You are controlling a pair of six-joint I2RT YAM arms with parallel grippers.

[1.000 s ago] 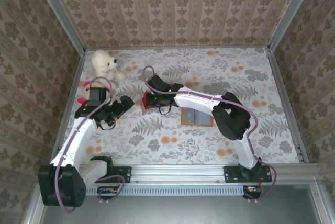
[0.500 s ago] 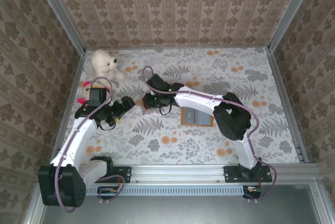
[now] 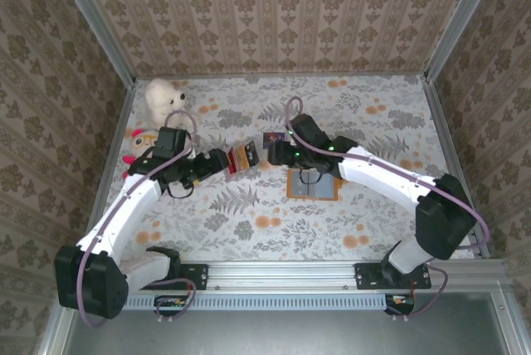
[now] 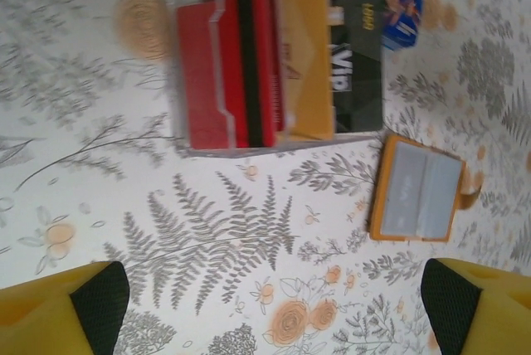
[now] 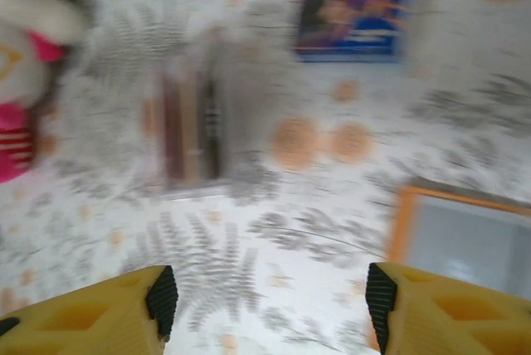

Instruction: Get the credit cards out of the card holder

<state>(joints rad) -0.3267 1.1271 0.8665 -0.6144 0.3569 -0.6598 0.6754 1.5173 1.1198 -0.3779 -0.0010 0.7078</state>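
Tabletop point(image 3: 373, 114): right tool point(image 3: 275, 153) now off cards point(image 3: 241, 156)

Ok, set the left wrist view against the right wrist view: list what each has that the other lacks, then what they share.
Left wrist, not right: the open left gripper, and the orange-framed grey tray whole. Right wrist, not left: the open right gripper, and a white-and-pink stuffed toy at the left edge. Both: the credit cards, blurred in the right wrist view, the small blue square and the card holder.

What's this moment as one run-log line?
credit cards: in card holder | left end effector: open | right end effector: open
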